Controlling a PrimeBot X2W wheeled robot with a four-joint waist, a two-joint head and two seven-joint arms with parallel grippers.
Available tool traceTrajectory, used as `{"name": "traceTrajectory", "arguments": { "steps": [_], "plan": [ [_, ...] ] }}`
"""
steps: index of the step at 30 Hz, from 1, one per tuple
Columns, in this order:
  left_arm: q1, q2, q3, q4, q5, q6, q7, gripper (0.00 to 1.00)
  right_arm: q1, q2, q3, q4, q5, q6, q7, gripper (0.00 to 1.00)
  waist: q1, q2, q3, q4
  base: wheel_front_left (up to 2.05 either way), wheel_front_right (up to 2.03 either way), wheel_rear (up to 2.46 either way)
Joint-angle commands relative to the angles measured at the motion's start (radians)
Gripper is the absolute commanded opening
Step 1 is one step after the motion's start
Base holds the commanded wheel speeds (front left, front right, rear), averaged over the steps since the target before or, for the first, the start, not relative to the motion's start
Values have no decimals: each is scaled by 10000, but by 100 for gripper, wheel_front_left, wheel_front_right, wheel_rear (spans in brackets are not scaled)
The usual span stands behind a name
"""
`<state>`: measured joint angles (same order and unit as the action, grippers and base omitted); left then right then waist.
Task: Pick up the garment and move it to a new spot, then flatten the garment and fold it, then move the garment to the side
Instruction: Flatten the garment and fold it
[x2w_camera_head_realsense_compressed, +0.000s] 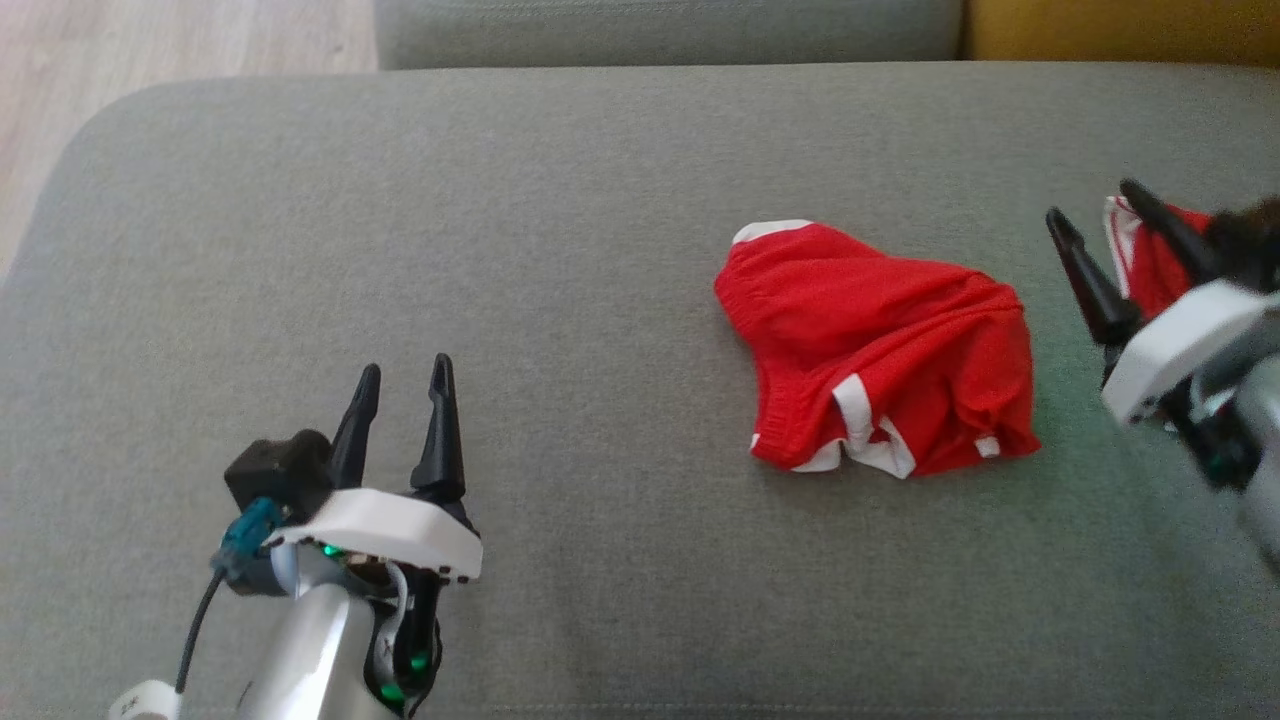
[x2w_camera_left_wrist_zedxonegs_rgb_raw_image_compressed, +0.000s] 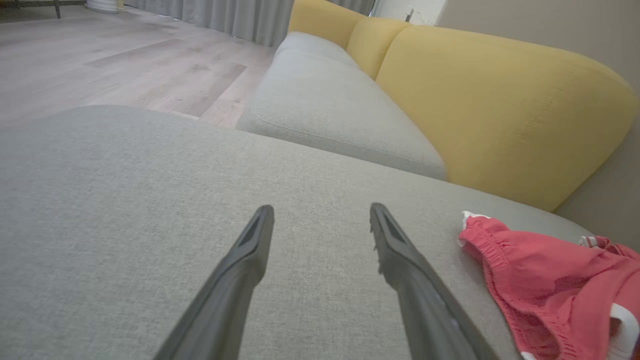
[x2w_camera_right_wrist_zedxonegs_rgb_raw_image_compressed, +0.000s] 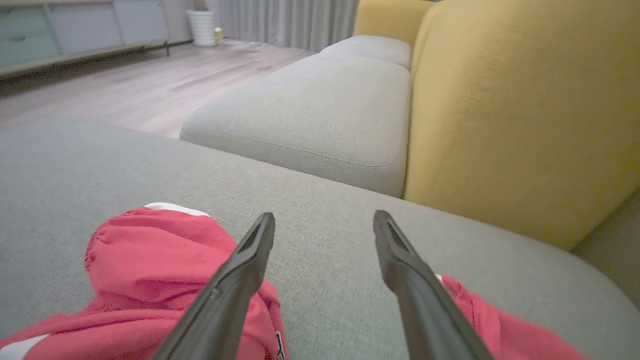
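Matt red cloth garment (x2w_camera_head_realsense_compressed: 880, 350) on coarse-woven grey cushion (x2w_camera_head_realsense_compressed: 400, 250).

Light: soft, even, fairly bright.
Shadows: faint, under the crumpled red fabric shorts with white trim (x2w_camera_head_realsense_compressed: 880, 370).
Blur: the white-cased right gripper with dark fingers (x2w_camera_head_realsense_compressed: 1092, 200) smears (head view).
Edges: wrist views bow outward.

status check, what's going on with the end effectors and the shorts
Left end effector open, clear of the garment. Right end effector open at the garment's edge, holding nothing. Garment crumpled on grey cushion, not flattened. Nothing in the way.
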<state>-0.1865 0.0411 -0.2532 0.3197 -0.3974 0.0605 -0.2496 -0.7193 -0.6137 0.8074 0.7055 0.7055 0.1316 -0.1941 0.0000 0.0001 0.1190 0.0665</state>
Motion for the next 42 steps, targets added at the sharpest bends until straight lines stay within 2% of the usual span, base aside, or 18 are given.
{"name": "traceTrajectory", "arguments": {
  "steps": [1,6,11,14,17,23,29,42],
  "plan": [
    [-217,91,335,-367,75,-50,-122,100,354,-25,-249,-26,-108,-9,-211,100,0,-1,-123,-145,0,0,0],
    [5,91,297,-478,106,-134,-122,100,1895,1464,-2883,-362,-905,-9,-655,100,0,-1,-339,-538,0,0,0],
    [130,91,212,-542,126,-151,-122,100,3997,3042,-5478,-2560,-2918,-9,-672,100,0,-1,-324,-866,0,0,0],
    [104,91,155,-549,143,-159,-122,100,5066,3858,-6244,-3662,-4112,-9,-673,100,0,-1,-271,-959,0,0,0],
    [15,91,141,-530,167,-186,-122,100,5716,4486,-6408,-4613,-5131,-9,-673,100,0,-1,-161,-1003,0,0,0],
    [-172,91,82,-488,196,-231,-122,100,5901,4742,-5450,-5191,-5856,-9,-91,100,0,-1,96,-897,0,0,0],
    [-304,91,-86,-407,104,-211,-122,100,5675,4818,-4901,-4732,-6135,-9,591,100,0,-1,306,-593,0,0,0],
    [-400,91,-95,-361,45,-166,-122,100,5229,5039,-5118,-3773,-6406,-9,873,100,0,-1,577,-66,0,0,0]
  ]
}}
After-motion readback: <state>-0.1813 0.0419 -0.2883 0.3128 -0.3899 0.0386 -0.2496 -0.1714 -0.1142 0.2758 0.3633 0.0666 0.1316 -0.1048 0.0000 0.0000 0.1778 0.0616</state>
